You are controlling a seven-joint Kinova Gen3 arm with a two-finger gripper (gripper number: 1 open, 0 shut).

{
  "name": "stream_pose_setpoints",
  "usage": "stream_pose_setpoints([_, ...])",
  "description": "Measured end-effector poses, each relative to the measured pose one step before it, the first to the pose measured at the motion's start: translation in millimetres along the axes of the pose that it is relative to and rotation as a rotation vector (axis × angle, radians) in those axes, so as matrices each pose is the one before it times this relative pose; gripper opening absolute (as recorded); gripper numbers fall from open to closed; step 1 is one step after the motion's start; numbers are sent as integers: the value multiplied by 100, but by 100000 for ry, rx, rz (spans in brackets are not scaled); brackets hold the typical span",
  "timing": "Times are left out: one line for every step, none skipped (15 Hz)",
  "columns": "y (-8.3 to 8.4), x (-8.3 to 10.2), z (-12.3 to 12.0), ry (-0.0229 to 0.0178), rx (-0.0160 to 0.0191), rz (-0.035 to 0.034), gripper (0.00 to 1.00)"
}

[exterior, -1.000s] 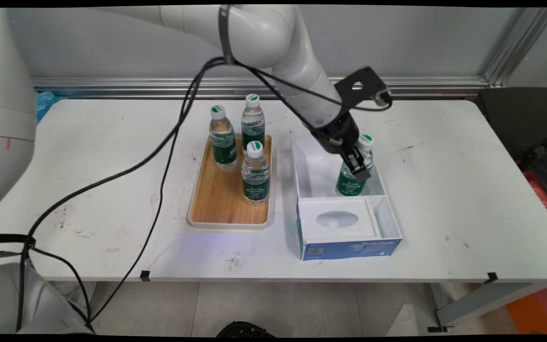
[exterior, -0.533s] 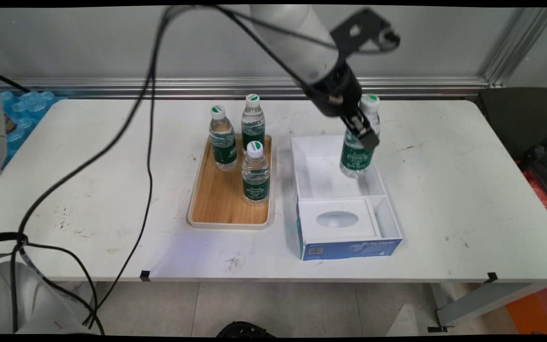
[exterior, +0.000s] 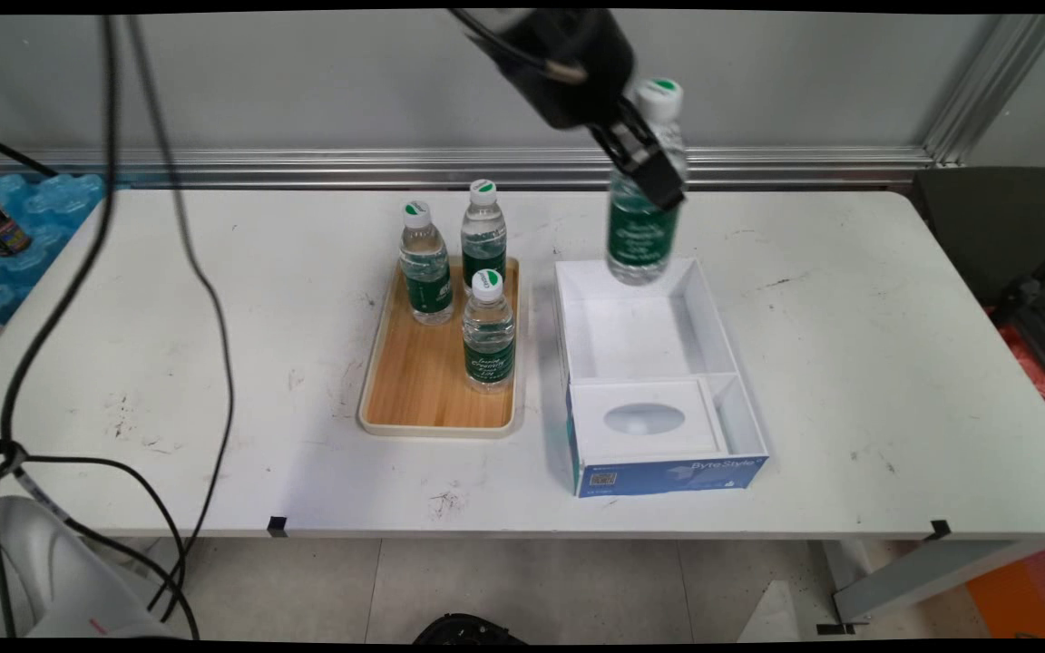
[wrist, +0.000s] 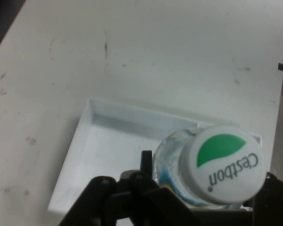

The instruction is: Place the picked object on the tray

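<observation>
Water bottle (exterior: 642,195), clear plastic with a green label and a white cap bearing a green leaf mark, hangs in the air above the far end of the white box (exterior: 659,363), clear of the box floor and tilted slightly, cap uppermost. The gripper (exterior: 648,163) descends from the top edge of the main view, and its black fingers (exterior: 659,181) are closed on the bottle's upper body just below the neck. In the hand view the cap (wrist: 222,164), lettered "Cestbon", fills the lower right, with the gripper (wrist: 198,188) linkage flanking the bottle (wrist: 172,165) and the box (wrist: 108,150) corner lying beneath it on the desk (wrist: 155,52). The box is open-topped, with a blue front wall, a large bare far compartment, and a near compartment holding a white insert (exterior: 645,419) with an oval recess. Just beside the box, on its left in the main view, rests a wooden tray (exterior: 423,390) with a pale rim, carrying three upright bottles of the same kind: two at the far end (exterior: 424,263) (exterior: 483,231) and one nearer the middle (exterior: 488,331). Black cables (exterior: 169,227) hang across the left part of the white desk (exterior: 849,363).
</observation>
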Motion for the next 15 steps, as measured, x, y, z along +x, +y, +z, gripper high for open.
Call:
stream_pose_setpoints([-258,-708,-1357,-222,584,-397,0])
stream_pose_setpoints([-285,-722,-1103,-254,525,-452,0])
stream_pose_setpoints([-410,-955,-1210,-299,546,-281,0])
stream_pose_setpoints([-467,-1038,-1110,-280,429,-8,0])
stream_pose_setpoints([-526,-1108,-1006,-285,307,31,0])
stream_pose_setpoints([-470,-1031,-767,-283,161,120,0])
stream_pose_setpoints([-601,-1257,-740,-281,128,81,0])
stream_pose_setpoints([-595,-1274,-605,-283,134,118,0])
stream_pose_setpoints([-518,-1113,-410,-168,106,100,0])
stream_pose_setpoints([-589,-1283,-329,-141,112,40,0])
stream_pose_setpoints([-538,-1239,-220,-177,14,-108,0])
stream_pose_setpoints([-416,-1052,-84,-185,-9,-102,0])
stream_pose_setpoints([-392,-1016,21,-179,-75,-234,0])
stream_pose_setpoints([-456,-1323,146,-350,-109,-350,0])
stream_pose_setpoints([-298,-936,214,-270,-123,-201,0])
